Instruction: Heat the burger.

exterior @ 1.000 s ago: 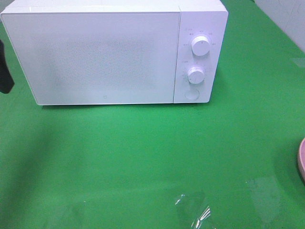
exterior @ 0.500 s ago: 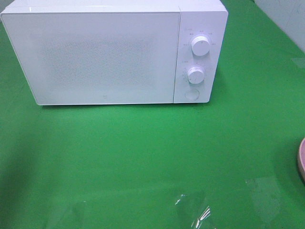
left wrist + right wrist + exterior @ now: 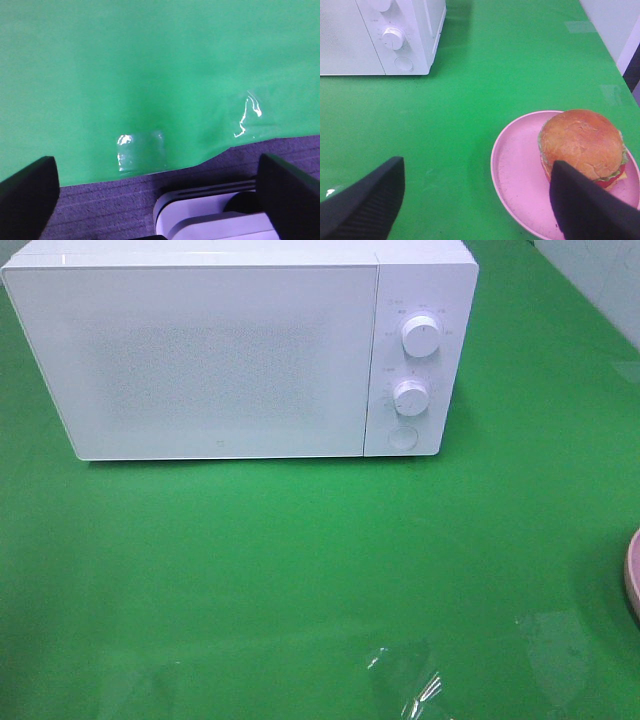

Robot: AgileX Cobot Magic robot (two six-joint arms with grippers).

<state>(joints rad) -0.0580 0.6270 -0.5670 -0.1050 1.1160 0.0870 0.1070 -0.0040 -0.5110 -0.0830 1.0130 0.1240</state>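
Burger heating has not really begun, as far as I can tell, because the white microwave (image 3: 240, 350) has its door shut and nothing is inside the grippers. Going from left to right: the left gripper (image 3: 160, 200) is out of the high camera's sight. Its own camera shows its two black fingers (image 3: 27, 192) spread wide apart with nothing between them, over the near edge of the green table (image 3: 300, 570). Next comes the microwave, standing at the back of the table. Its big door takes up most of the front. On its right side are two round knobs, one above the other, and a round button (image 3: 402, 438) under them. Far to the right, only a thin bit of the pink plate (image 3: 633, 575) peeks into the high view. The right wrist camera shows it well: the burger (image 3: 582, 145) sits on the pink plate, off to one side of it, well away from the microwave. The right gripper (image 3: 480, 210) hangs above the plate with its fingers spread and not touching anything. I think the door must be opened first, maybe by pressing that button. After that the burger can go inside.
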